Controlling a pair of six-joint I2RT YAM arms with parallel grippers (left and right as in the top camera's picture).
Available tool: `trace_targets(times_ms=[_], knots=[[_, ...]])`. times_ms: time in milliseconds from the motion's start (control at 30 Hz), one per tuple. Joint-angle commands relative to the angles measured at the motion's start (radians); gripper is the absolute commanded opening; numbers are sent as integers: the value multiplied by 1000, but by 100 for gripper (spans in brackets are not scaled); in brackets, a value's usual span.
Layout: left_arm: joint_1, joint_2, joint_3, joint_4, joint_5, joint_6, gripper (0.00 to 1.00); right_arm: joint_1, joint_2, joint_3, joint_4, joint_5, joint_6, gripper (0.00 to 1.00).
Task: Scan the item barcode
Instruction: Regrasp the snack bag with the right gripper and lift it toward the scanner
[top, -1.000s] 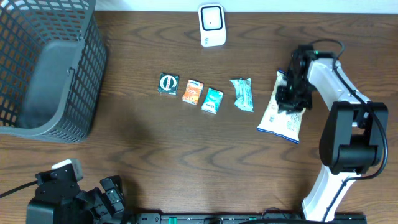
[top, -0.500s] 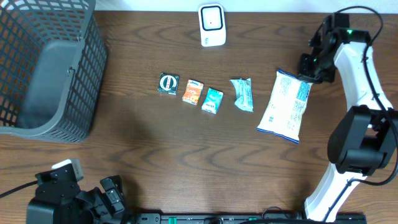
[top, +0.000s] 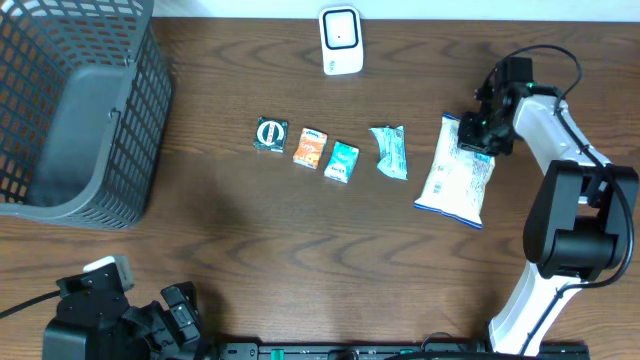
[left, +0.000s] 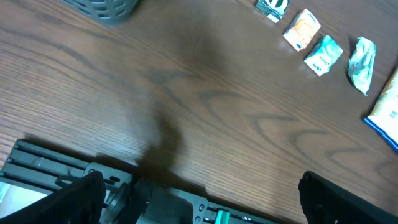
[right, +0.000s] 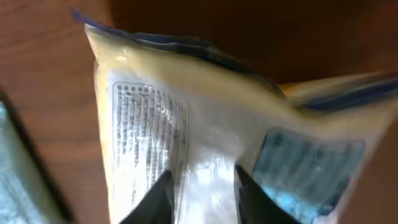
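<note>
Snack bag (right: 205, 143) print blurred in R wrist view, basket (top: 80, 140) cut off top-left, overhead

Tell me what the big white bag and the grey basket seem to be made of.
Big white bag: probably thin plastic film; it is glossy and crinkled, with sealed edges. Grey basket: likely moulded plastic, matte, with open lattice walls.
</note>
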Motion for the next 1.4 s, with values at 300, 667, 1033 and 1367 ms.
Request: trace_targets(times_ms=[300, 667, 1033, 1367], knots=[[4, 1, 0, 1, -6, -9, 98, -66, -7, 334, -433, 86, -140, 99], [4, 1, 0, 1, -6, -9, 98, -207, -6, 12, -216, -156, -137, 99], [4, 1, 0, 1, -6, -9, 98, -268, -6, -220, -27, -486, -259, 99], [4, 1, 0, 1, -6, -9, 98, -183, -6, -399, 147, -475, -229, 87]])
